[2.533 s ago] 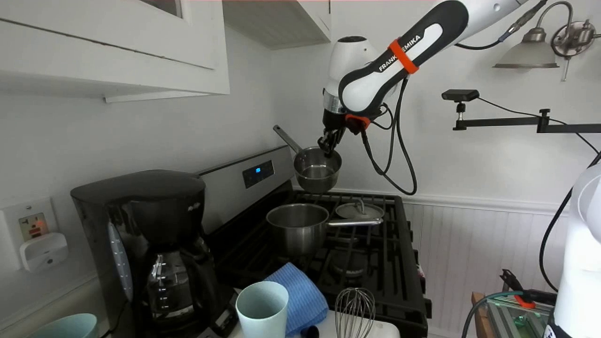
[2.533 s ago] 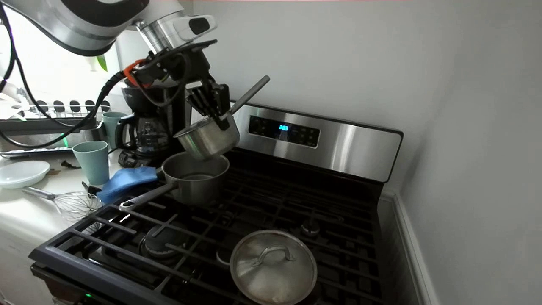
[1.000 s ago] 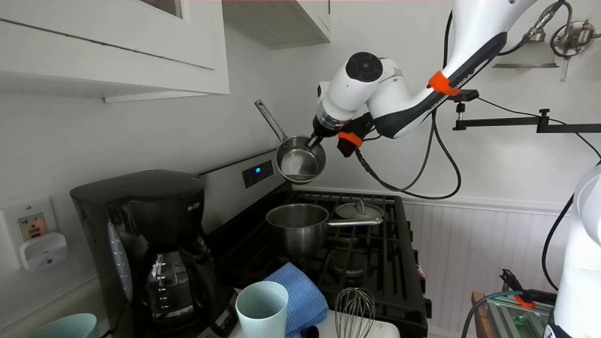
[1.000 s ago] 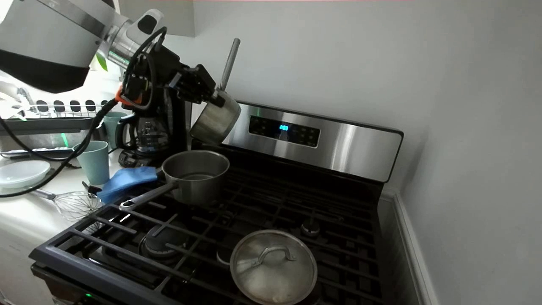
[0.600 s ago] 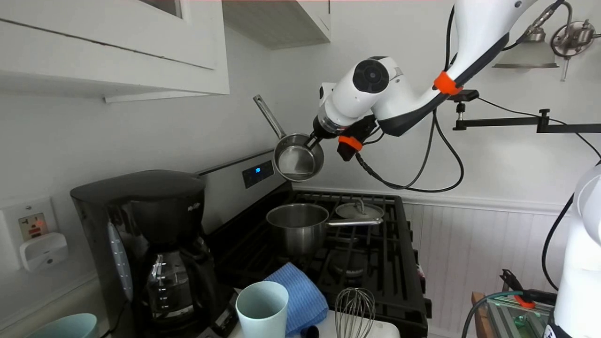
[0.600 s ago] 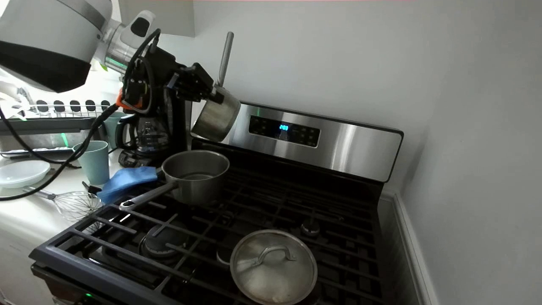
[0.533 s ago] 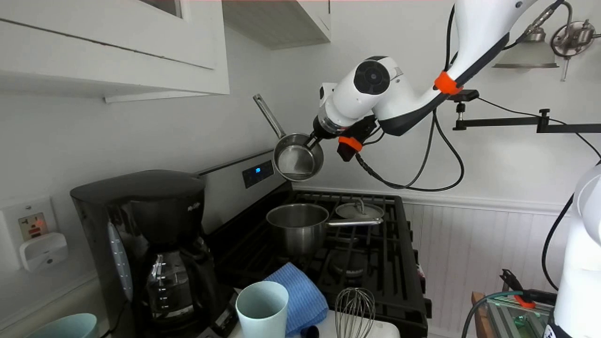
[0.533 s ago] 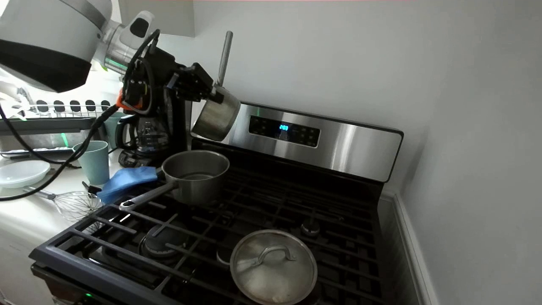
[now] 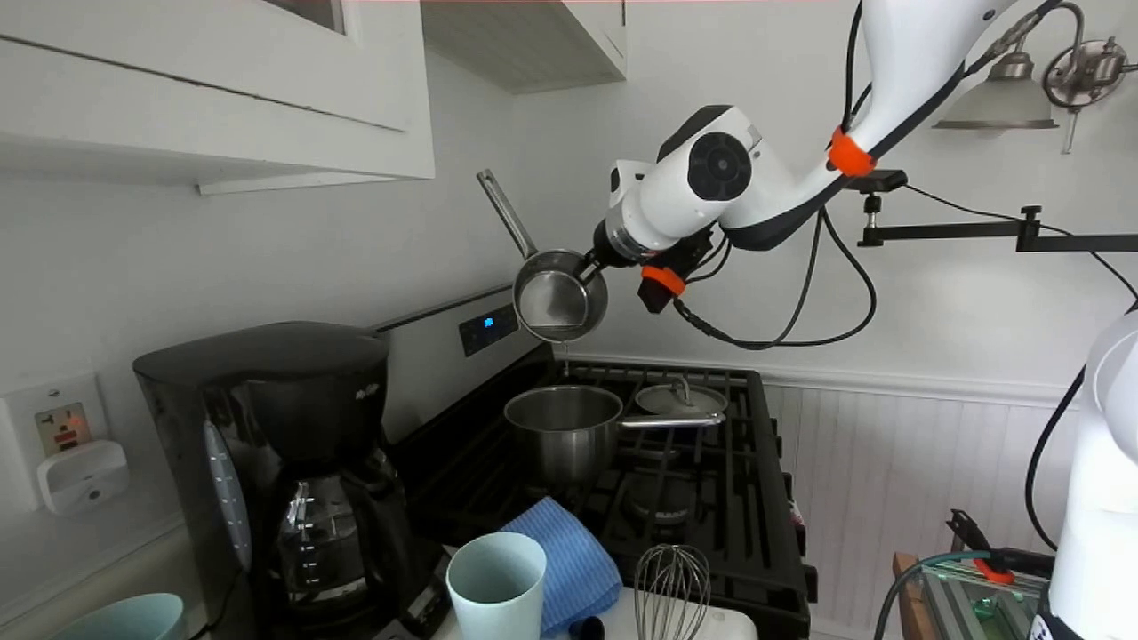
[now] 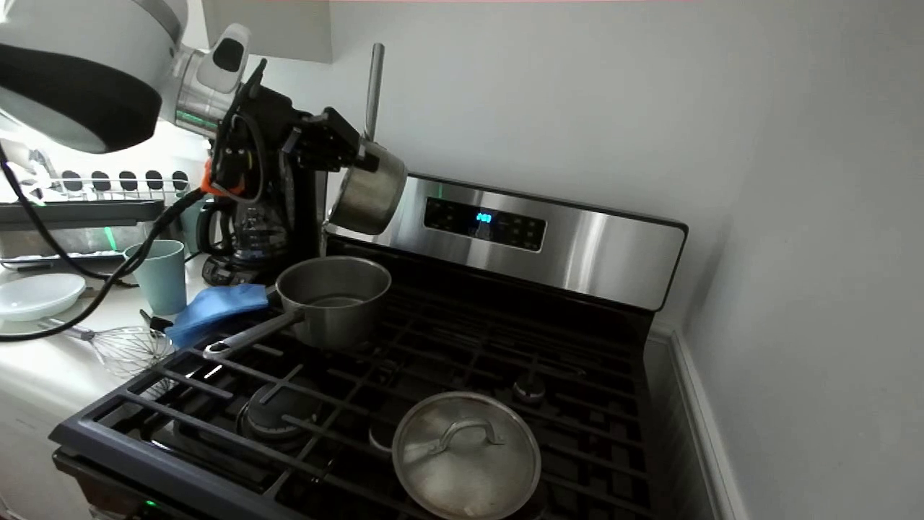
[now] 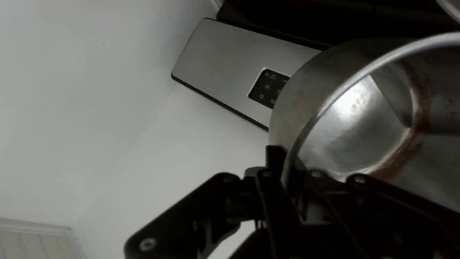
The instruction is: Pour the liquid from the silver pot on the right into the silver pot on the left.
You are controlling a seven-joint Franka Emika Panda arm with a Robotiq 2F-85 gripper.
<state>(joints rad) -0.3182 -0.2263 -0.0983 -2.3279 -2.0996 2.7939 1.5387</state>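
Observation:
My gripper (image 9: 587, 269) is shut on the rim of a silver pot (image 9: 551, 302), one finger inside and one outside, as the wrist view (image 11: 287, 162) shows. The held pot is steeply tilted in the air, its long handle pointing up, in both exterior views (image 10: 372, 191). A thin stream of liquid (image 9: 566, 358) falls from its lower lip. The other silver pot (image 9: 569, 449) stands upright on the stove below, also in an exterior view (image 10: 336, 318). Whether the stream lands inside it I cannot tell. Liquid shows inside the held pot in the wrist view (image 11: 352, 126).
A glass-free metal lid (image 10: 468, 455) lies on the stove grates. The stove's back panel (image 10: 577, 253) stands close behind the held pot. A black coffee maker (image 9: 293, 382), blue cloth (image 9: 569, 560), pale green cup (image 9: 496, 578) and whisk (image 9: 671, 587) are on the counter beside the stove.
The held pot has risen slightly and tilted much further since the oldest frames, its handle swinging upward. A thin stream now falls from its lip. The standing pot has not moved.

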